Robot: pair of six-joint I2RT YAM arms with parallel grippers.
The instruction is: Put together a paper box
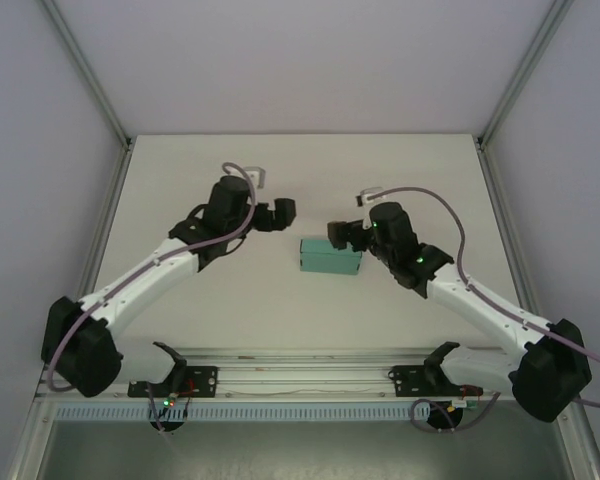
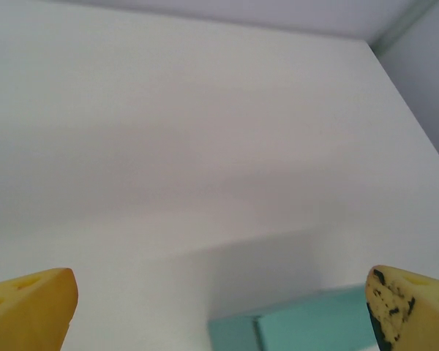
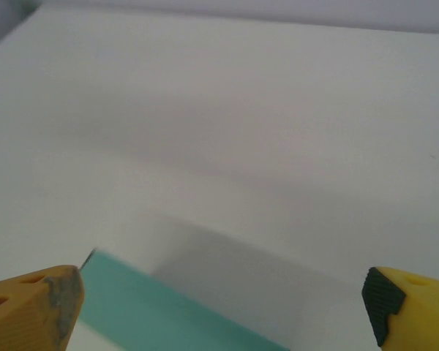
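The paper box (image 1: 329,258) is a small teal-green rectangular box lying flat on the white table (image 1: 300,160), near the middle. My left gripper (image 1: 283,213) hovers just to its upper left, apart from it. In the left wrist view the left gripper (image 2: 221,301) is open, its yellow fingertips (image 2: 36,303) wide apart, and the paper box (image 2: 314,322) lies low between them. My right gripper (image 1: 338,236) sits at the box's upper right corner. Seen from the right wrist, the right gripper (image 3: 221,294) is open with nothing in it, and the paper box (image 3: 139,311) shows at the lower left.
Aluminium frame posts (image 1: 90,70) rise at the table's back corners, with grey walls on both sides. A metal rail (image 1: 300,380) with the arm bases runs along the near edge. Light purple cables (image 1: 450,215) loop off each arm.
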